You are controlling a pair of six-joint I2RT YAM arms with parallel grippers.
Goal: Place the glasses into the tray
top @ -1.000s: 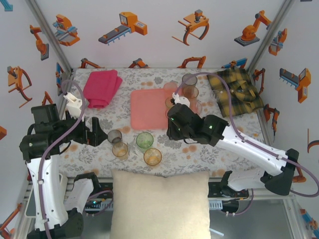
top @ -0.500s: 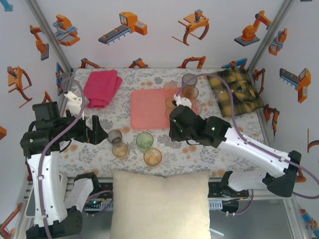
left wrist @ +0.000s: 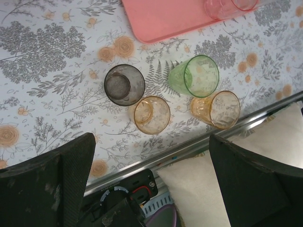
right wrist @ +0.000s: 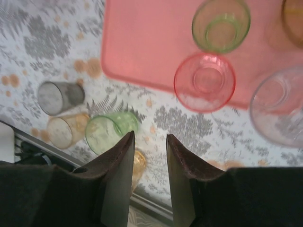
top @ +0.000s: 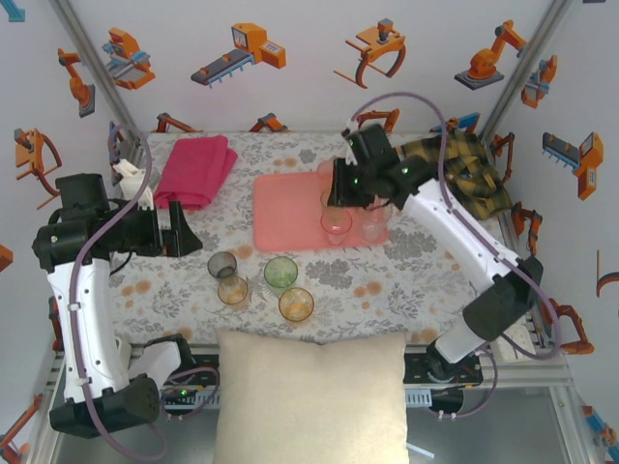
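Note:
The salmon-pink tray [top: 288,211] [right wrist: 142,42] lies mid-table. A green glass [right wrist: 220,23] and an amber one [right wrist: 293,14] stand in it. A pink glass [top: 336,224] [right wrist: 204,81] stands just inside its near edge, and a clear glass [top: 374,224] [right wrist: 279,106] stands in its near right corner. In front are a smoky grey glass [top: 222,264] [left wrist: 124,84], an amber glass [top: 232,290] [left wrist: 151,115], a green glass [top: 280,274] [left wrist: 195,75] and another amber glass [top: 296,304] [left wrist: 222,109]. My right gripper [top: 334,193] [right wrist: 149,137] hovers over the tray's right side, narrowly open and empty. My left gripper [top: 191,232] [left wrist: 151,138] is wide open left of the front glasses.
A folded magenta towel [top: 198,169] lies at the back left and a yellow plaid cloth [top: 459,174] at the back right. A cream pillow [top: 309,396] [left wrist: 246,179] sits against the table's near edge. The right arm hides glasses behind the tray.
The right arm lifted and swung back from near the table's middle to above the tray's right side, uncovering the pink and clear glasses. The left gripper drew slightly back and left.

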